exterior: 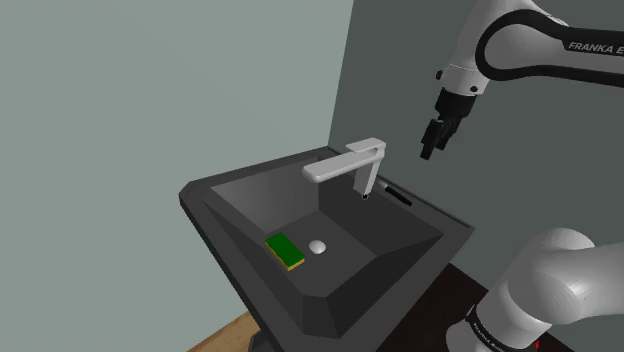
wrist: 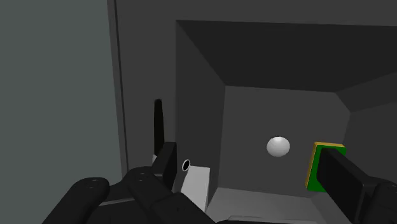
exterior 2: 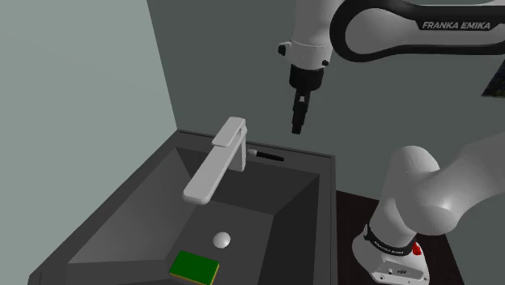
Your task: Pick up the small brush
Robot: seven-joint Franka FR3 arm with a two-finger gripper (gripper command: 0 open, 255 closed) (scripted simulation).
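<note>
- The small brush is seen as a thin black stick lying flat on the back rim of the sink. It lies just behind the faucet's foot and close to the wall.
- The pincer is held in free air above that back rim, well clear of the brush. Its jaws are set wide apart and nothing is gripped between them.
- Open room is left above the brush. The rim strip is narrow, bounded by the wall on one side and by the drop into the basin on the other.
- The pale faucet is mounted at the back rim, with its spout reaching out over the basin.
- A green sponge with a yellow underside is laid on the basin floor just beside the round drain.
- In the wrist view one end of the brush is covered by a finger, and part of the sponge by the other.
- A pale grey head can be made out on the brush.
</note>
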